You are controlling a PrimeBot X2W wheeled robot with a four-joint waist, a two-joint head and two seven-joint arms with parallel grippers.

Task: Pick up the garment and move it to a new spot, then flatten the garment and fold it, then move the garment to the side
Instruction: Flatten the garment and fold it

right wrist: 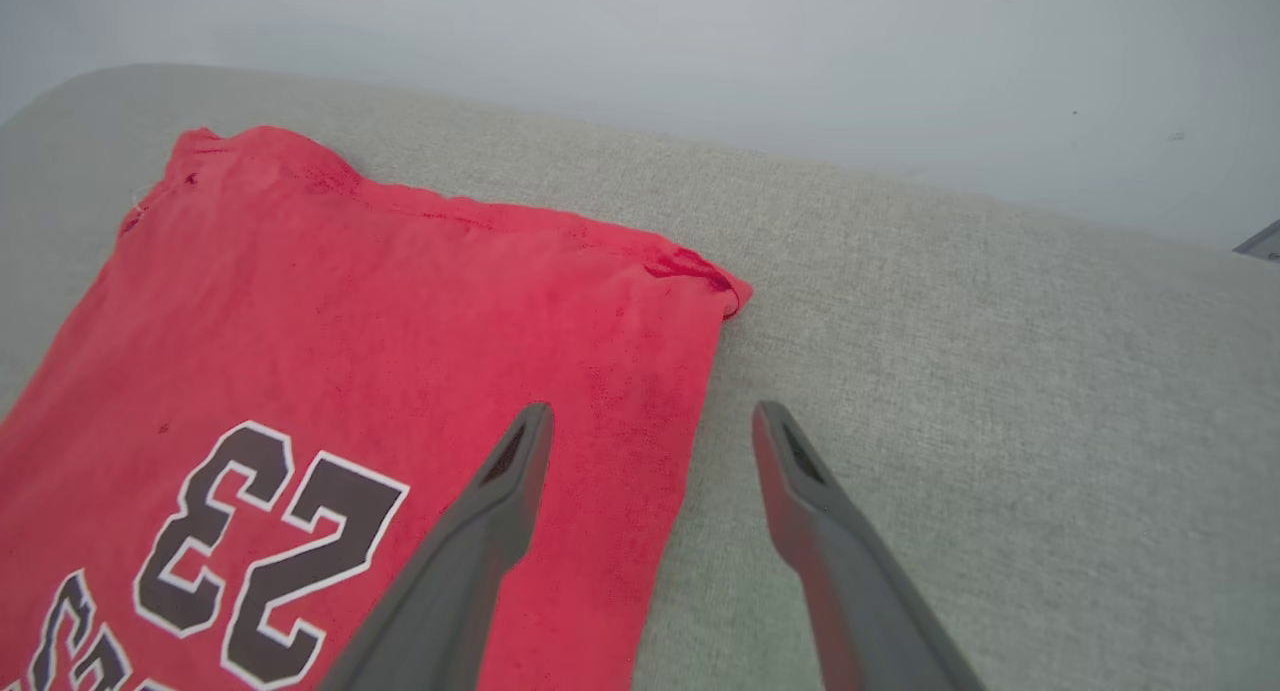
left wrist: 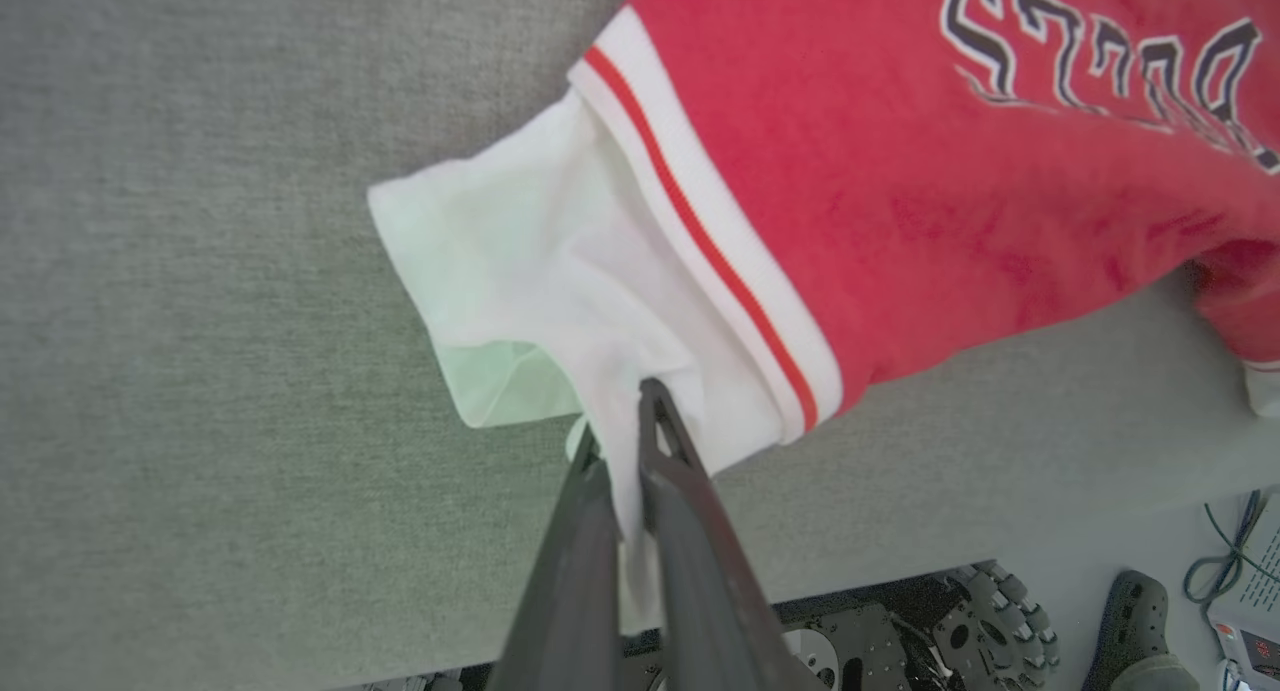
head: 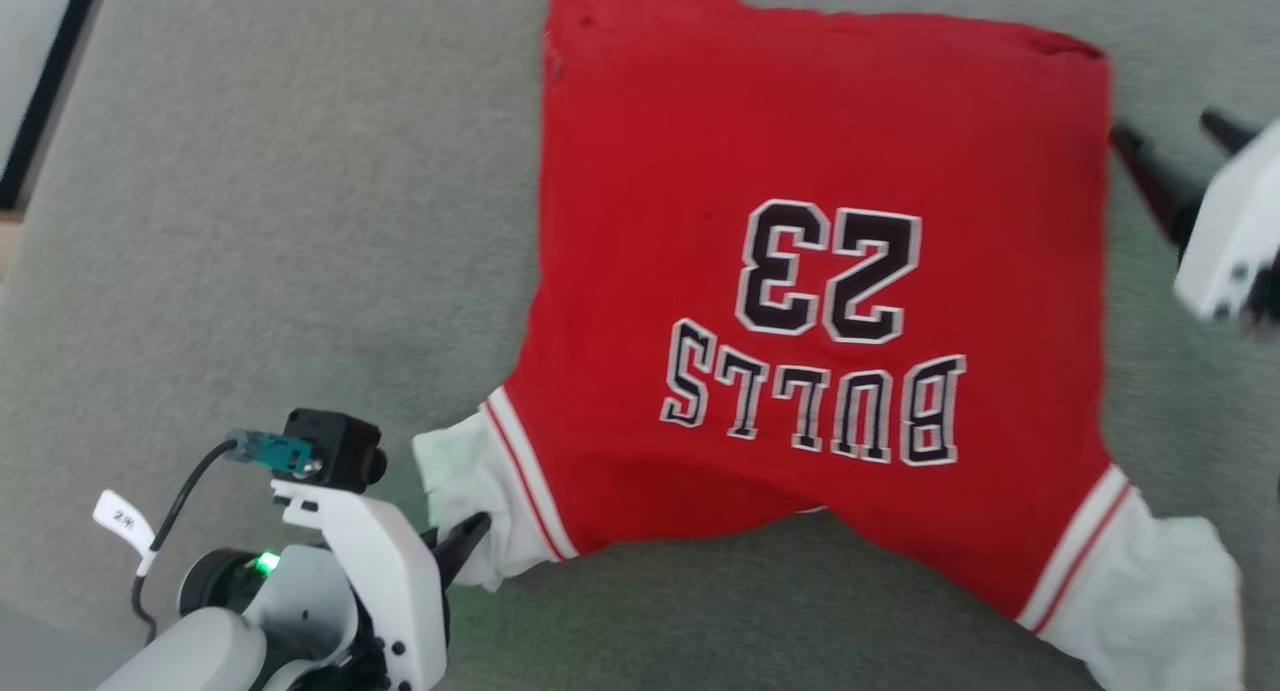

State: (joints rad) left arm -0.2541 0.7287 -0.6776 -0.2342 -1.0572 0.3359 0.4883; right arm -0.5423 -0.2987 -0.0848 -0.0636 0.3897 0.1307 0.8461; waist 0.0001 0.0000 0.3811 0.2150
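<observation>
The garment [head: 690, 161], a red jersey with black white-outlined "BULLS 23" reading upside down, lies spread on the grey-green fabric surface [head: 260, 231]. Its white sleeves with red-striped trim point toward me. My left gripper [head: 468, 539] is shut on the edge of the near left sleeve [left wrist: 520, 241]; in the left wrist view the white cloth is pinched between the closed fingers of my left gripper [left wrist: 615, 421]. My right gripper [head: 1172, 134] stands open beside the garment's right edge. In the right wrist view the spread fingers of my right gripper [right wrist: 652, 416] straddle that red edge [right wrist: 400, 301], with nothing held.
The other white sleeve [head: 1160, 591] lies crumpled at the lower right. In the left wrist view the surface's near edge drops to the robot's wheeled base [left wrist: 1000, 611] and a cabled device [left wrist: 1250, 611]. A pale wall [right wrist: 700, 51] rises behind the far edge.
</observation>
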